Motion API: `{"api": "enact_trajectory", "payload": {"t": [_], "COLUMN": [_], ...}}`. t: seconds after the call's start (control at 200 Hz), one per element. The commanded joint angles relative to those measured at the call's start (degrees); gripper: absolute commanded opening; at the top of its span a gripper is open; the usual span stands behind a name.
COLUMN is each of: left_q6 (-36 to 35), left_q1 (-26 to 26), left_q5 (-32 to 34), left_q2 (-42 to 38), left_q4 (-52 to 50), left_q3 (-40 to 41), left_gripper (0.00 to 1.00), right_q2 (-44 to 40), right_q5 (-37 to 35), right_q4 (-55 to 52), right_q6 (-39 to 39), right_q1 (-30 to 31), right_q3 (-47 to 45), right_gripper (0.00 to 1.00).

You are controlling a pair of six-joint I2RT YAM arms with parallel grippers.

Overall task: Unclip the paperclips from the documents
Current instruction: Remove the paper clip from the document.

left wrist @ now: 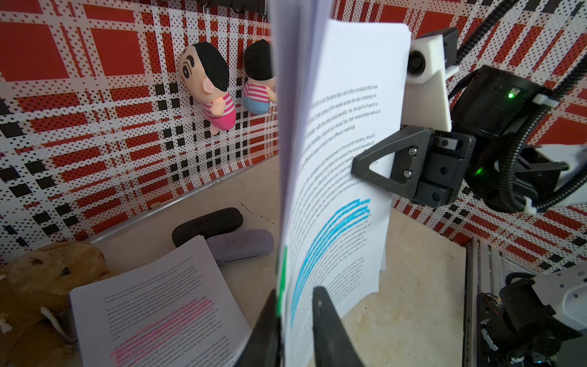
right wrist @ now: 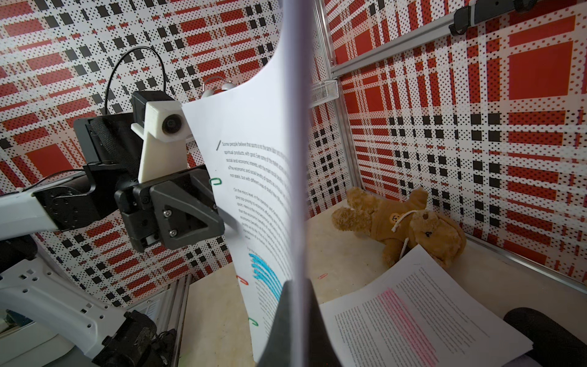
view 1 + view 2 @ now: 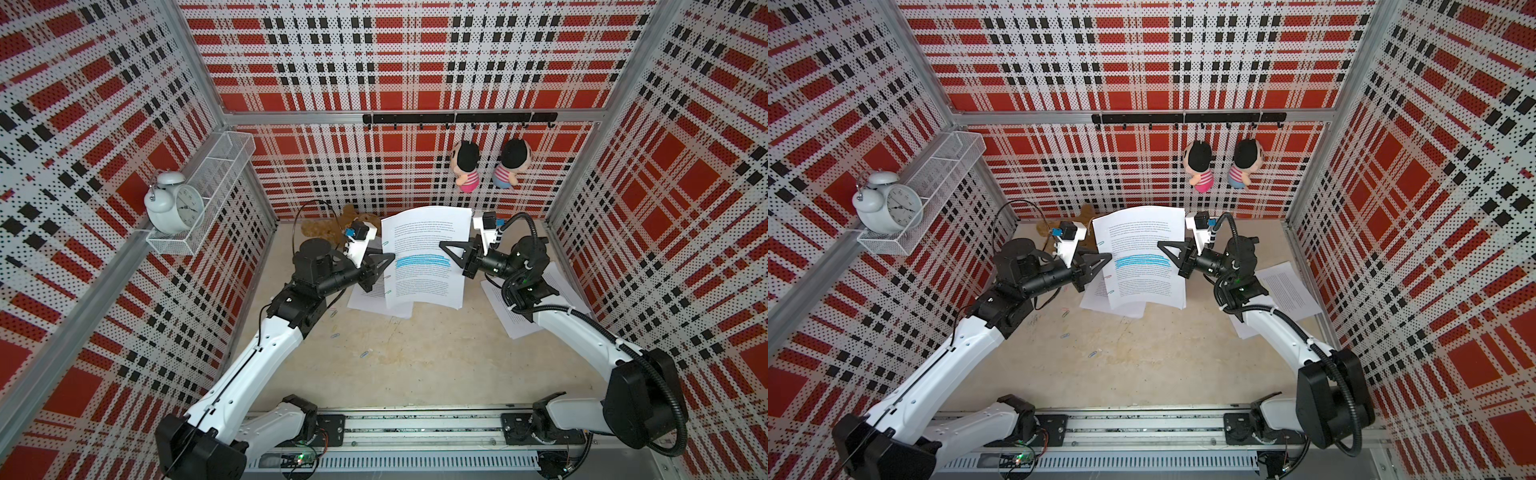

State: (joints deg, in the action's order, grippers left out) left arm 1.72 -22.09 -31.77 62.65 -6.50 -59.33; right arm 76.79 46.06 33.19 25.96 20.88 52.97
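Three stacks: the blue-band stack (image 3: 424, 257) is held up in the air. The pink-band stack (image 1: 158, 311) lies flat on the table (image 3: 415, 365) below it. A third stack (image 3: 1287, 286) lies partly under the right arm.
Right gripper (image 2: 297, 286): pressed together on one side edge of the blue-band stack, holding it up.
Left gripper (image 1: 296, 295): one finger on each side of the other edge, just beside the top green clip (image 2: 216, 181). Whether it squeezes cannot be told.
Clips on the paper: three show along that edge, the top green clip, a red clip (image 2: 242, 279) and a lower green clip (image 2: 253, 322).
Off already: a few loose clips (image 3: 365, 354) lie on the table, and no clip shows on the pink-band stack.
Left to do: it looks like three clips must come off the held stack. The third stack is too hidden to tell.
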Motion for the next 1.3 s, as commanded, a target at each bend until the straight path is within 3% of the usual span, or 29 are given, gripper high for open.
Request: {"api": "enact_trajectory", "payload": {"t": [0.0,0.541,0.681,0.942,1.298], "left_q6": [0.99,2.41,2.87,3.44,4.18], "left_q1": [0.64,2.11,2.40,2.84,4.33], "left_q5": [-1.27,-1.80,-2.37,-2.52,-2.41], "left_q2": [-0.74,-0.59,-0.69,-1.37,-2.71], "left_q4": [1.05,2.19,2.63,2.90,2.81], "left_q3": [-2.03,-2.02,-1.21,0.31,1.93], "left_gripper": [0.21,0.17,0.00,0.00,0.00], "right_q2": [-1.74,0.45,0.55,-0.56,-4.84], "right_q5": [0.39,0.36,0.30,-0.99,-2.46], "right_q4": [-0.58,-3.48,-3.31,-1.23,6.74], "right_q6": [-1.41,-2.78,-2.60,-1.19,4.24], "right_q1": [0.26,0.21,0.12,-0.73,-6.71], "right_q3": [-0.37,0.99,0.99,-0.47,-6.73], "right_gripper": [0.00,0.00,0.00,0.00,0.00]}}
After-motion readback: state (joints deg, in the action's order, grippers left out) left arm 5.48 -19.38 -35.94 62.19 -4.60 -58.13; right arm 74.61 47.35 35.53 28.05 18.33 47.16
